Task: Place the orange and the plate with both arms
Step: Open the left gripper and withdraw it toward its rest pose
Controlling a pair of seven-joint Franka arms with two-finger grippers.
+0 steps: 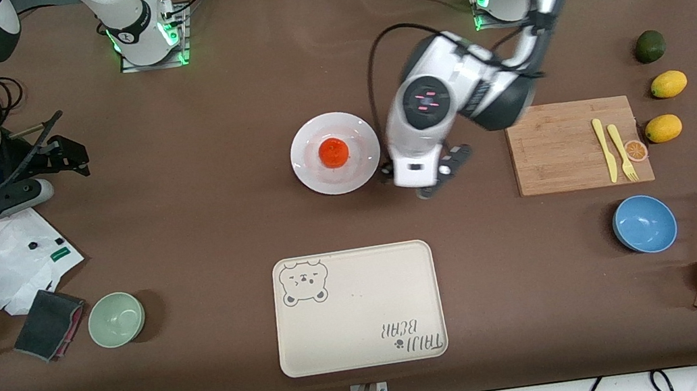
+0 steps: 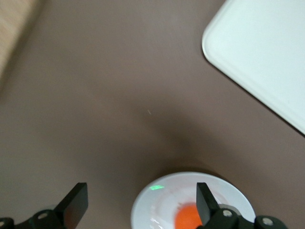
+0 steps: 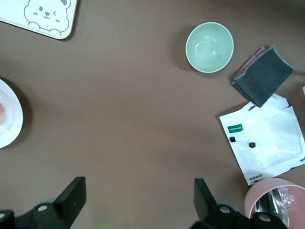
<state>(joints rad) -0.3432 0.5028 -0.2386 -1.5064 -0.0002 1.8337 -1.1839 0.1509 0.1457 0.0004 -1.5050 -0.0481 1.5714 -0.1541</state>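
The orange (image 1: 333, 152) lies in the middle of the white plate (image 1: 318, 176), which rests on the brown table near its centre. My left gripper (image 1: 426, 179) hangs open just beside the plate, toward the left arm's end, holding nothing. In the left wrist view the plate (image 2: 159, 200) and the orange (image 2: 187, 218) show between the spread fingers of that gripper (image 2: 141, 205). My right gripper (image 1: 70, 156) waits open and empty over the table at the right arm's end. The right wrist view has its gripper (image 3: 138, 198) over bare table, with the plate's edge (image 3: 10, 121) at one side.
A cream bear tray (image 1: 360, 330) lies nearer the front camera than the plate. A cutting board (image 1: 560, 148) with yellow cutlery, lemons (image 1: 668, 84) and a blue bowl (image 1: 644, 223) sit toward the left arm's end. A green bowl (image 1: 116, 319), a sponge (image 1: 49, 324) and a white bag (image 1: 13, 259) lie toward the right arm's end.
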